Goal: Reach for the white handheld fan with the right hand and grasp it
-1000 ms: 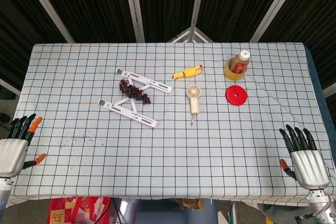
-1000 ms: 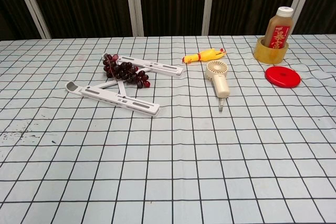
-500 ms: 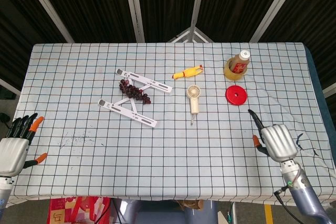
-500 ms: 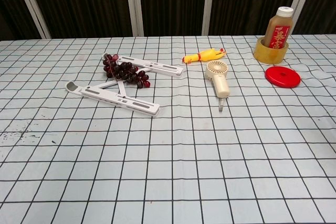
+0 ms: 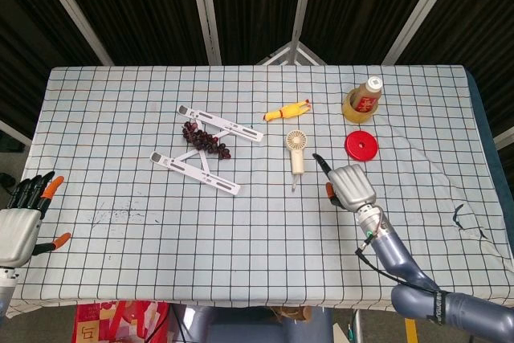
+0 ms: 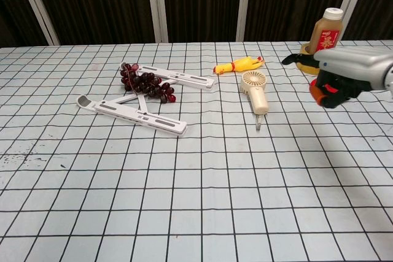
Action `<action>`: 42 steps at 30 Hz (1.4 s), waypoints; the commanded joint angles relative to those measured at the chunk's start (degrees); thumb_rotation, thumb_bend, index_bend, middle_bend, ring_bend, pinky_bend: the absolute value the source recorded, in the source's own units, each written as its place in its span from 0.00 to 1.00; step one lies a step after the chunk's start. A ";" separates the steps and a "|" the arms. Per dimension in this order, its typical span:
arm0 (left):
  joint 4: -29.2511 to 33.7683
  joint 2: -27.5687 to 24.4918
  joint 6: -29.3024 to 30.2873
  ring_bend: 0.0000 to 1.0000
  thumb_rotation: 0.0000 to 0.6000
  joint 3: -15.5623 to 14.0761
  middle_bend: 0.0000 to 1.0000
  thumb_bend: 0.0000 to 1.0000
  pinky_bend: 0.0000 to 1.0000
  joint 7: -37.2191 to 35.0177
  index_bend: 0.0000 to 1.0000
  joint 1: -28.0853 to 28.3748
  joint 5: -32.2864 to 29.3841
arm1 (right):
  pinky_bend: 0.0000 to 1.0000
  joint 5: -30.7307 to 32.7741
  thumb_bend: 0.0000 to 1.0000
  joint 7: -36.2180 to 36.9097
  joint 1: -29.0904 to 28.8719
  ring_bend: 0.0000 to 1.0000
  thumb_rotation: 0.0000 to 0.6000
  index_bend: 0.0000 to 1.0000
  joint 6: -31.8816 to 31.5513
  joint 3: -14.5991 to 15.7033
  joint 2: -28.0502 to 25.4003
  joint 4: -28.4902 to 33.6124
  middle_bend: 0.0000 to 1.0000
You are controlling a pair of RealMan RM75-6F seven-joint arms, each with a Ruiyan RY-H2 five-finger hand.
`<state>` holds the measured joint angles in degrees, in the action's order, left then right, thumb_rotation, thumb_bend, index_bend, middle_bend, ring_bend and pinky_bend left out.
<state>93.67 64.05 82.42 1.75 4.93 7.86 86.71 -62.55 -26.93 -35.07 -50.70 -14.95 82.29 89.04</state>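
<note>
**Meanwhile, the fan lay untouched with the right hand just beside it**

The white handheld fan lay flat near the middle of the checked tablecloth, its round head toward the far edge and its handle pointing toward the robot. Nothing was touching it. The right hand hovered over the cloth just to the right of the handle, apart from it and holding nothing. In the chest view this hand showed one dark finger stretched out toward the fan while the orange-tipped thumb and the others curled underneath; how far apart the fingers stood could not be made out from either view.

Just beyond the fan's head lay a yellow rubber chicken. To the right of the fan a red disc rested on the cloth, and farther back a brown bottle stood upright inside a yellowish ring. Left of the fan, a bunch of dark grapes sat on a white folding stand.

At the near left corner, the left hand was held off the table edge, fingers extended, spread and empty.
</note>
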 commanded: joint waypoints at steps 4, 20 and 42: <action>0.18 -0.53 -0.48 0.00 1.00 0.14 0.00 0.00 0.00 -1.05 0.00 0.14 -0.51 | 0.78 8.16 0.70 -4.66 -5.34 0.93 1.00 0.00 2.78 -0.96 7.03 -6.78 0.84; 0.94 -0.94 -1.60 0.00 1.00 -0.04 0.00 0.00 0.00 -1.67 0.00 0.58 -0.77 | 0.78 15.83 0.70 -5.16 -9.59 0.93 1.00 0.00 3.63 -0.60 12.40 -14.33 0.84; 1.07 -1.08 -1.56 0.00 1.00 0.07 0.00 0.00 0.00 -2.54 0.00 0.76 -0.79 | 0.78 19.21 0.71 -6.01 -12.14 0.93 1.00 0.00 2.65 1.14 14.63 -17.17 0.84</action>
<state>94.74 62.96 80.85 1.82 2.39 8.61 85.91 -43.39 -32.92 -47.18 -48.04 -13.84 96.89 71.91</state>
